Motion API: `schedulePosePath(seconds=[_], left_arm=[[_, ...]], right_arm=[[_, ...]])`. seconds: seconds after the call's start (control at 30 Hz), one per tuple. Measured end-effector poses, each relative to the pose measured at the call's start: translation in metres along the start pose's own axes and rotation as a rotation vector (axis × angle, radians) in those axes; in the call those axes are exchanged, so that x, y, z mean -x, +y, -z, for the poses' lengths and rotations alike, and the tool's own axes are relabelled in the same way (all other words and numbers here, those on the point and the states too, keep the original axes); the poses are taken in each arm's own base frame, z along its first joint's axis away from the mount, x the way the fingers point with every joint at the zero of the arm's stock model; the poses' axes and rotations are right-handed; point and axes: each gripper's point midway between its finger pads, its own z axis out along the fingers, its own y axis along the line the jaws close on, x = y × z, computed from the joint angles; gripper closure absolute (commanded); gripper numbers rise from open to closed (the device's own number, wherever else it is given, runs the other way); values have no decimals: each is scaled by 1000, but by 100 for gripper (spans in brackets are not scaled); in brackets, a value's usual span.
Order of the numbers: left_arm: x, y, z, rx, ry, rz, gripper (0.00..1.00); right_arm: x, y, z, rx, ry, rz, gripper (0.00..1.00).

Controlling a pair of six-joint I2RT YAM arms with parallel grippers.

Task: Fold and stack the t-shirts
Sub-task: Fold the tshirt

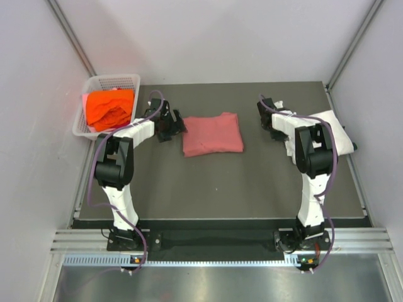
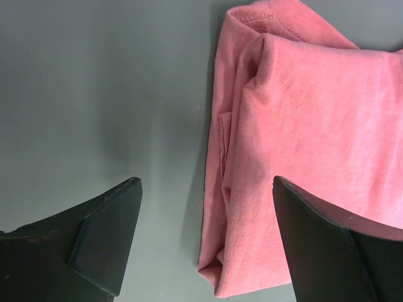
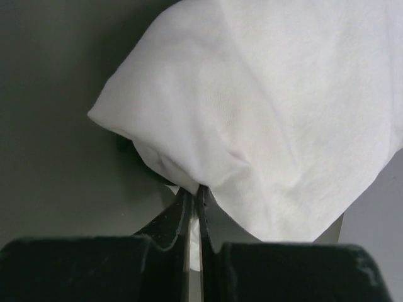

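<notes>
- pink tee: folded, lying flat; used as reference.
- left gripper: wide open, empty, just left of the pink tee's edge.
- right gripper: clamped on a fold of the white tee, well right of the pink tee.
- orange tee: in the basket, far left of the pink tee.
- Step looks like the white tee's turn. Next: pull it clear and spread it flat; the left gripper likely needs a second corner.

The right arm covers part of the white t-shirt — pink t-shirt cut by left wrist view's edge
</notes>
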Motion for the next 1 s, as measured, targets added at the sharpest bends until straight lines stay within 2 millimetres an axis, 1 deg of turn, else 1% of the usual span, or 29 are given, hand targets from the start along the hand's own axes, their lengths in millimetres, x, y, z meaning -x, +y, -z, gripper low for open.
schedulePosePath(seconds=[0.07,0.17,0.2,0.27,0.3,0.33,0.37,0.4,0.47,0.5,0.57,0.63,0.7,0.73,0.87,0.9,0.93,1.0], left_arm=[[0,0,0,0,0,0,11],[0,0,0,1,1,0,11],[0,1,0,3,-1,0,11],[0,1,0,4,-1,-1,11],[0,1,0,4,-1,-2,11],[0,1,0,4,-1,-3,11],[0,1,0,3,-1,-4,11],[0,1,0,3,-1,-5,11],[0,1,0,4,-1,-10,11],[0,1,0,4,-1,-11,11],[0,1,0,4,-1,-14,11],[0,2,0,5,-3,-14,11],[0,2,-1,6,-8,-13,7],[0,3,-1,5,-13,-12,7],[-11,13,3,28,-12,-9,6],[-10,14,4,30,-16,-10,6],[-8,13,5,29,-23,-11,4],[-5,11,8,26,-37,-13,1]], right_arm=[[1,3,3,9,0,-5,100],[9,15,13,52,-19,-15,100],[14,22,18,78,-31,-22,100],[26,39,32,142,-62,-41,75],[35,48,42,179,-83,-54,66],[44,55,50,209,-102,-64,54],[53,62,60,241,-126,-79,48],[63,67,70,269,-151,-92,45],[79,75,87,318,-195,-113,43],[83,77,92,336,-209,-119,43],[86,76,103,366,-223,-130,40],[91,70,112,388,-248,-150,37],[94,62,123,410,-274,-170,35],[94,57,130,422,-289,-178,33],[104,39,154,480,-361,-225,30],[106,38,160,516,-379,-238,28],[108,38,164,558,-392,-250,22],[111,40,165,637,-402,-282,20]])
